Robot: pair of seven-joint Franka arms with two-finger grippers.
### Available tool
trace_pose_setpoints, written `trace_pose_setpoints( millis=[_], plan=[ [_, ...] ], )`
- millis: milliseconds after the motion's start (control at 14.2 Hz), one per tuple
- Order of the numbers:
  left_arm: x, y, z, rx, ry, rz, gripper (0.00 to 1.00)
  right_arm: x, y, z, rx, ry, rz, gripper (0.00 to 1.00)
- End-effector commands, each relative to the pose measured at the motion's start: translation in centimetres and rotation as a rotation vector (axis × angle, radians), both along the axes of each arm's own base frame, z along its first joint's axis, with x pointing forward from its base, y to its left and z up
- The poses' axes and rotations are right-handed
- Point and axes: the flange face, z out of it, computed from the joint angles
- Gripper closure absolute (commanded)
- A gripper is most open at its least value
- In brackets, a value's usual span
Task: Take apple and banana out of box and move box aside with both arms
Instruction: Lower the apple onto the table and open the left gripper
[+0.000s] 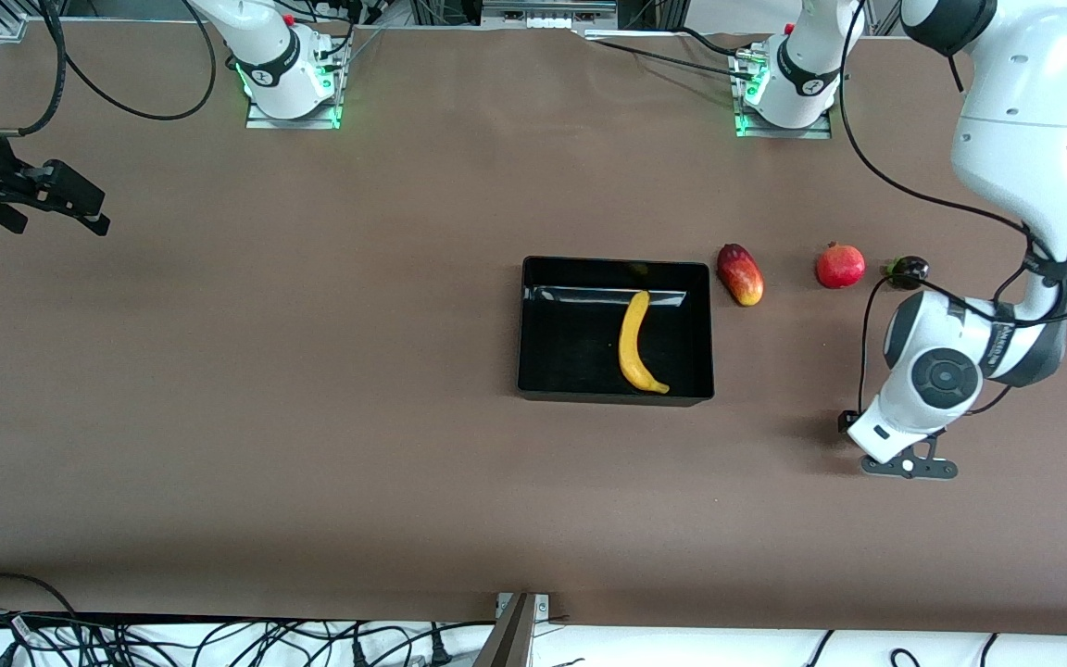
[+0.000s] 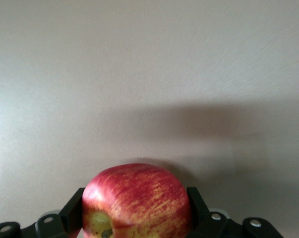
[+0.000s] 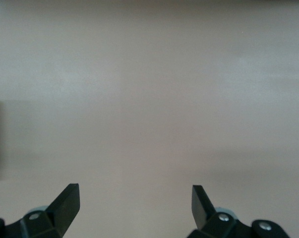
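Note:
The black box point(image 1: 533, 324) sits mid-table with the yellow banana point(image 1: 633, 345) lying in it. My left gripper point(image 1: 856, 426) is low over the table toward the left arm's end, nearer to the front camera than the box. In the left wrist view the gripper point(image 2: 135, 190) is shut on the red-and-yellow apple point(image 2: 139, 203), one finger on each side. The hand hides the apple in the front view. My right gripper point(image 1: 80, 206) waits open and empty in the air at the right arm's end; it also shows in the right wrist view point(image 3: 135, 196) over bare table.
An oblong red-yellow fruit point(image 1: 740, 274) lies beside the box toward the left arm's end. A round red fruit with a crown point(image 1: 840, 266) and a small dark object point(image 1: 910, 270) lie further that way. Cables hang along the table's front edge.

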Motion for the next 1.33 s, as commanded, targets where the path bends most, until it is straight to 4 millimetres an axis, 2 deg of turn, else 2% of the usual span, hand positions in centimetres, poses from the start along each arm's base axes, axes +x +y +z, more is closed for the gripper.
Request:
trace_pose_setpoints(
  millis=[0,140,211,281,351,421,702,843,1054,1194,1264],
  plan=[
    [-0.5,-0.2,-0.8,0.046,-0.024,0.011,1.00,0.1,-0.2,0.4,0.004,0.001,0.003,0.00],
    [-0.5,-0.3,-0.9,0.046,-0.024,0.015,1.00,0.1,-0.2,0.4,0.004,0.001,0.005,0.00],
    [-0.5,-0.4,-1.0,0.045,-0.025,0.016,0.81,0.1,-0.2,0.4,0.004,0.001,0.005,0.00],
    [-0.5,-0.4,-1.0,0.045,-0.025,0.016,0.51,0.1,-0.2,0.4,0.004,0.001,0.005,0.00],
    [-0.5,-0.4,-1.0,0.045,-0.025,0.016,0.04,0.1,-0.2,0.4,0.004,0.001,0.005,0.00],
    [-0.5,-0.4,-1.0,0.045,-0.026,0.018,0.00,0.1,-0.2,0.4,0.004,0.002,0.005,0.00],
    [-0.4,-0.9,-0.7,0.044,-0.039,0.037,0.00,0.1,-0.3,0.4,0.004,0.002,0.003,0.00],
    [-0.2,-1.0,0.0,0.039,-0.047,0.049,0.00,0.1,-0.3,0.4,0.004,0.002,0.002,0.00],
    [0.1,-2.5,3.3,0.003,-0.023,0.108,0.00,0.1,-0.3,0.4,0.004,0.001,0.002,0.00],
    [0.3,-5.4,7.1,-0.034,0.012,0.139,0.00,0.2,-0.3,0.4,0.004,-0.001,0.002,0.00],
    [0.6,-7.7,9.5,-0.081,0.026,0.173,0.00,0.2,-0.3,0.4,0.004,-0.002,0.003,0.00]
  ],
)
